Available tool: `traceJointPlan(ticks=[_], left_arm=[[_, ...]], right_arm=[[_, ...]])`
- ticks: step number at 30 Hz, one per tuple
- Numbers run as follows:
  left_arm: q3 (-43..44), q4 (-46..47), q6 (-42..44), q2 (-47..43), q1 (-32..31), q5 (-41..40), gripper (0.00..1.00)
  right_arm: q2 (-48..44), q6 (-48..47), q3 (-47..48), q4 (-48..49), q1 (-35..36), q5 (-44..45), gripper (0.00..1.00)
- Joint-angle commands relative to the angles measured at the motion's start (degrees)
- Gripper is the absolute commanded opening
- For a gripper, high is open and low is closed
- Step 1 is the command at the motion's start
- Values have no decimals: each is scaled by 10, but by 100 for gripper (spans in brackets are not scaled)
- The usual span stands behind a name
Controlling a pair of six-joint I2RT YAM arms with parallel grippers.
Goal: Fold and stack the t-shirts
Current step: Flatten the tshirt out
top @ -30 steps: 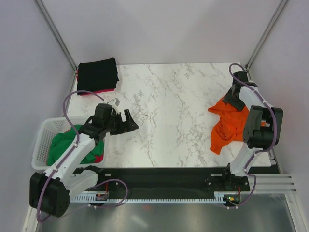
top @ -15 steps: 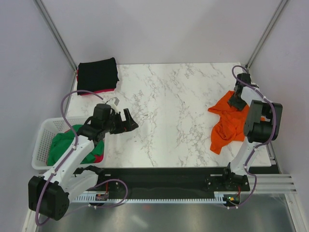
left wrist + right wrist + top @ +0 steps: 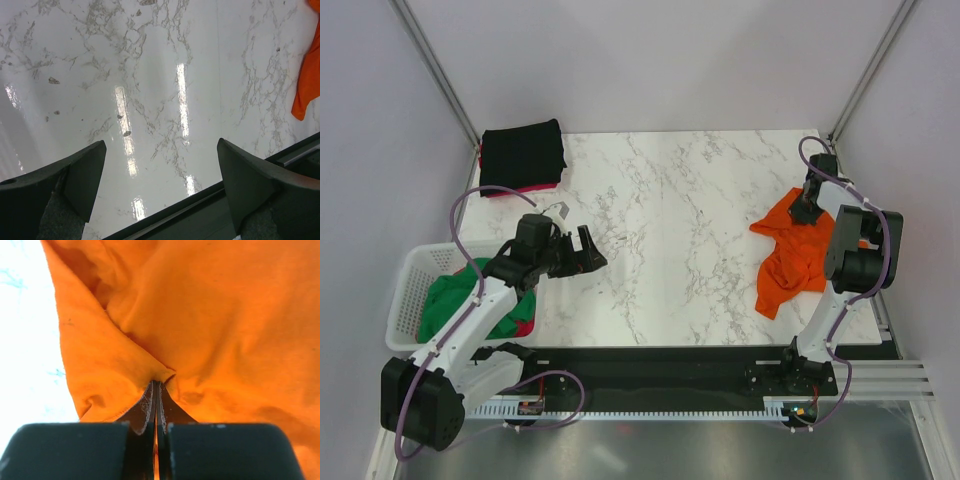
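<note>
The right gripper (image 3: 156, 382) is clamped on the orange t-shirt (image 3: 210, 315). Its two fingers are pressed together, and a narrow ridge of cloth is drawn in between their tips. The bite looks thin and is probably only the crest of a fold, so it could slip free once the arm pulls. It could also hold just one layer, and the shirt would then drag along as a bunch instead of opening out.

The shirt lies crumpled at the right side of the worktop (image 3: 680, 200), close to that edge. A pull towards the right could therefore let a trailing part slide over the side. The left gripper (image 3: 585, 250) hangs over bare marble with its fingers wide apart and nothing between them. It is well apart from the shirt and cannot pin or spread the cloth from there, so a one-handed lift would likely leave the shirt twisted.

Only the right wrist view shows the pinch itself; from above, the wrist hides the fingertips. Only the top view shows the layout:
- A folded black t-shirt (image 3: 523, 155) sits on a pink-red t-shirt (image 3: 510, 190) at the far left corner.
- A green t-shirt (image 3: 450, 300) is heaped in the basket (image 3: 405, 285) at the near left.

The left wrist view confirms the open fingers and catches an edge of orange cloth at its right border.
</note>
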Motion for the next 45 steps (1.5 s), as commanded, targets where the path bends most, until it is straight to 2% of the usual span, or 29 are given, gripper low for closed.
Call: traceJointPlan(ticks=[1,5,12,15,18,19,20,22,23,26,31,35,45], left_arm=[[9,12,25,-1,-2,-4,100],[9,11,27,-1,-3,-6,100],[10,6,29,-5,-3,-10,100],[11,7,29,-7,-3,-13,100],[12,5,30,-9,-2,-13,100],[11,5,31,-12,-3,-13,100],[11,5,30,-13,-3,-12,100],[9,5,30,-18,-5,-12,100],[9,5,30,-18,-6,-12,100],[10,5,31,-18,-7,-12,100],[12,5,31,-17,-6,1,100],[12,5,31,-14,-7,5,100],[13,4,33,1,-7,7,100]], right_arm=[[-12,8,-18,25,1,-37,0],[-68,29,-47,50,10,-95,0],[-187,38,3,9,39,-95,0],[-213,36,38,-8,64,-109,0],[-199,20,74,-46,77,-73,1],[-190,11,80,-58,76,-58,13],[-173,7,81,-66,67,-52,40],[-162,6,55,-59,52,-52,53],[-153,4,42,-50,34,-56,55],[-133,-11,4,-24,8,-69,55],[-104,-23,-36,18,3,-75,56],[-79,-20,-50,36,0,-57,63],[-72,-18,-81,49,-4,0,63]])
